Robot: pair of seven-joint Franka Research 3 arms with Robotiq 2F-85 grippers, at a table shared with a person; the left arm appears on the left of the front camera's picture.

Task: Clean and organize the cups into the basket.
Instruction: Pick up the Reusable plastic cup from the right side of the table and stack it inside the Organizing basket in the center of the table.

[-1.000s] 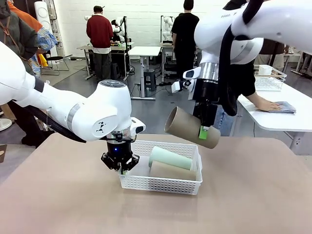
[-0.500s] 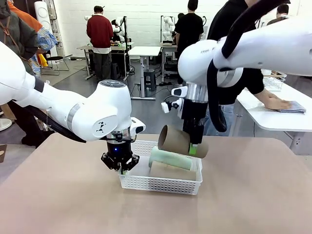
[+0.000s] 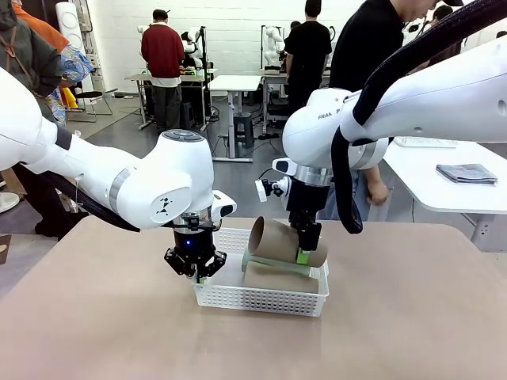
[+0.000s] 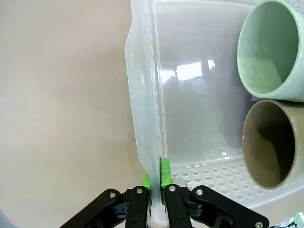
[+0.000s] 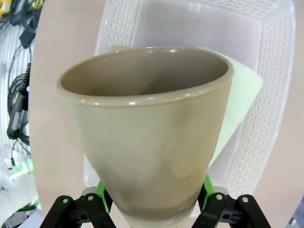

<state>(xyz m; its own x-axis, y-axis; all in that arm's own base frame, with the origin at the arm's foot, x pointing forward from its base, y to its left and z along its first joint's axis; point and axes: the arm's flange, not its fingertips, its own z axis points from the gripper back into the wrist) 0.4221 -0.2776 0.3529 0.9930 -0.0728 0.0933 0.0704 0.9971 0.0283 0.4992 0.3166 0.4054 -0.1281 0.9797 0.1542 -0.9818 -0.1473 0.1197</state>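
Observation:
The white lattice basket (image 3: 261,298) sits mid-table. A mint green cup (image 3: 273,261) and a tan cup (image 3: 277,279) lie on their sides in it, mouths toward the left; the left wrist view has the mint cup (image 4: 275,47) above the tan cup (image 4: 275,142). My left gripper (image 3: 196,273) is shut on the basket's left wall (image 4: 145,118), pads either side of it. My right gripper (image 3: 305,252) is shut on another tan cup (image 3: 281,241), held on its side just above the basket's back half. In the right wrist view that tan cup (image 5: 147,133) opens away from me over the basket (image 5: 270,85).
A person stands at the table's far side behind my right arm. A white table (image 3: 444,178) at the right carries a folded cloth (image 3: 467,172). Bare tan tabletop (image 3: 412,317) surrounds the basket. Other people stand at tables farther back.
My right arm has carried the tan cup down and to the left, from high beside the basket to just over it. The person has left the cloth. My left gripper has stayed put.

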